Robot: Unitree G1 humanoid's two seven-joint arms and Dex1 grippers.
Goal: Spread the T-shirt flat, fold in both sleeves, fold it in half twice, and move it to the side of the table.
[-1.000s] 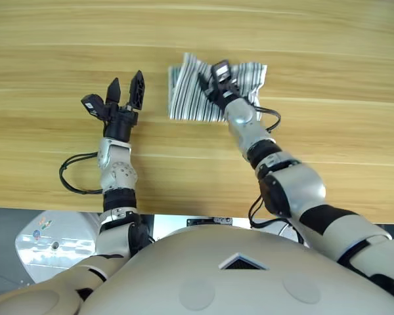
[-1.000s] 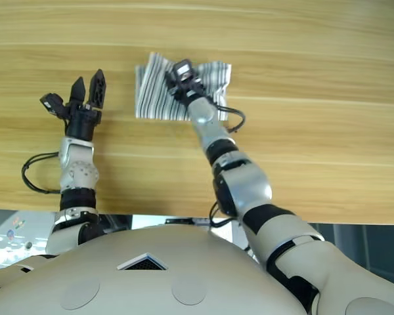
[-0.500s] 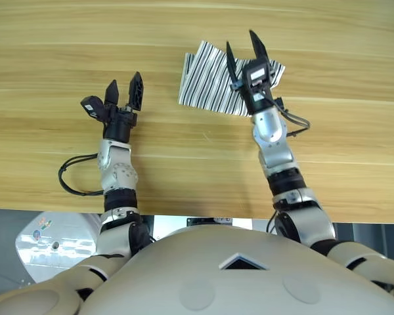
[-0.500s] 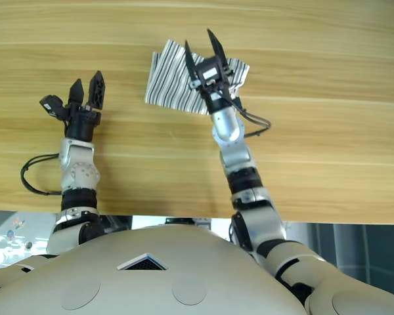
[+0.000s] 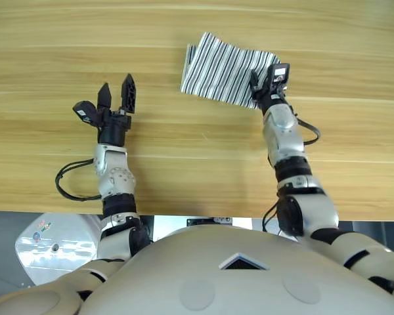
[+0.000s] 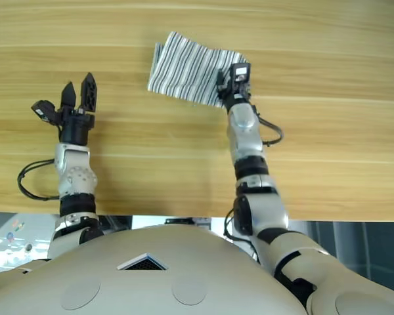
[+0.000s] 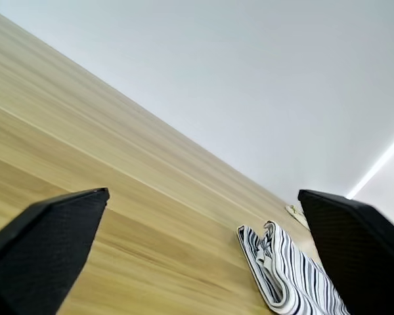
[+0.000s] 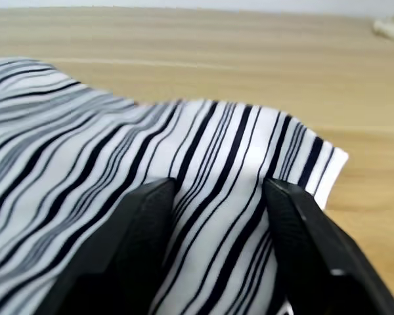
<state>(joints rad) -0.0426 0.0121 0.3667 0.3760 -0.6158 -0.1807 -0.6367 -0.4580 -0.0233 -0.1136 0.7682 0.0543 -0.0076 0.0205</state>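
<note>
Our striped T-shirt (image 5: 220, 65) lies folded, a soft rectangle on the wood-grain table (image 5: 197, 157). The right gripper (image 5: 261, 80) presses spread fingers (image 8: 138, 243) onto its near-right corner. Our left gripper (image 5: 116, 95) gapes, well left.

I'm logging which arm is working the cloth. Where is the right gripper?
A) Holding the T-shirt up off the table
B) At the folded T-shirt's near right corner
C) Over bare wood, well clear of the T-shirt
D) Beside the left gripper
B: the right gripper is at the near right corner of the folded T-shirt, its fingers apart over the stripes. The shirt lies on the table, and the left gripper is off over bare wood.
</note>
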